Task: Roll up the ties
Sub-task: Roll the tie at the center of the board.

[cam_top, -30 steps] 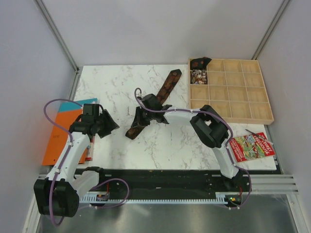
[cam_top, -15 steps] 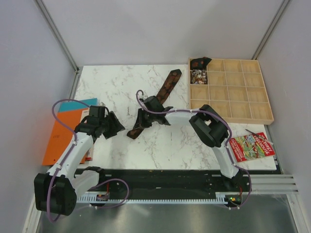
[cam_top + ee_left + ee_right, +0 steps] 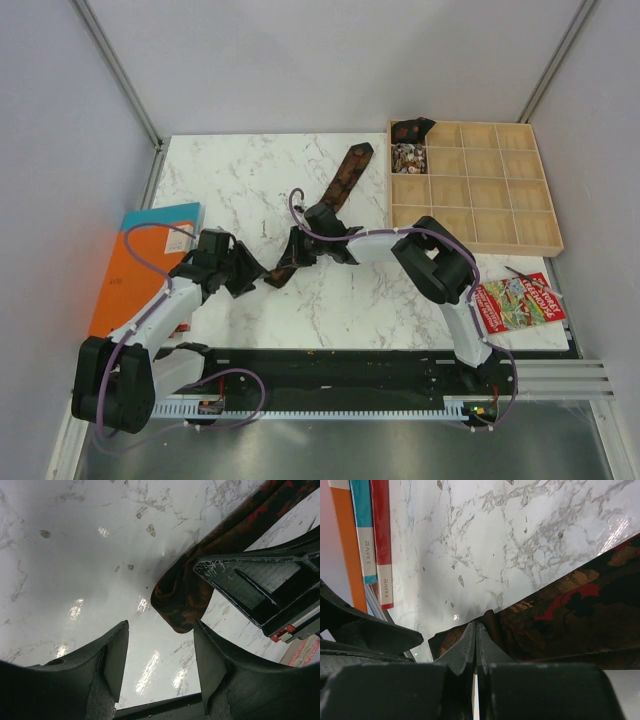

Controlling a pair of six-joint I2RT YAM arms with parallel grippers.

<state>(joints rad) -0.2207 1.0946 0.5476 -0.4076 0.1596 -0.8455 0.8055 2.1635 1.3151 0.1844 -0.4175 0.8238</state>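
The dark brown tie (image 3: 345,175) with a reddish pattern lies diagonally on the marble table (image 3: 230,170). Its near end (image 3: 276,276) is folded over. My right gripper (image 3: 298,247) is shut on the folded part of the tie; in the right wrist view its fingertips (image 3: 476,632) press together on the tie's (image 3: 565,605) edge. My left gripper (image 3: 256,272) is open and empty just left of the tie's near end. In the left wrist view the folded end (image 3: 182,600) lies just beyond my open left gripper (image 3: 160,650), close to the right finger (image 3: 212,665).
A wooden compartment tray (image 3: 480,190) stands at the back right, with a dark rolled tie (image 3: 410,130) and a patterned one (image 3: 408,155) in its left cells. A red booklet (image 3: 515,303) lies at the right. Orange and teal books (image 3: 135,260) lie at the left edge.
My left gripper has moved right and nearer, up to the tie's folded near end. My right gripper has shifted slightly right with the tie still held.
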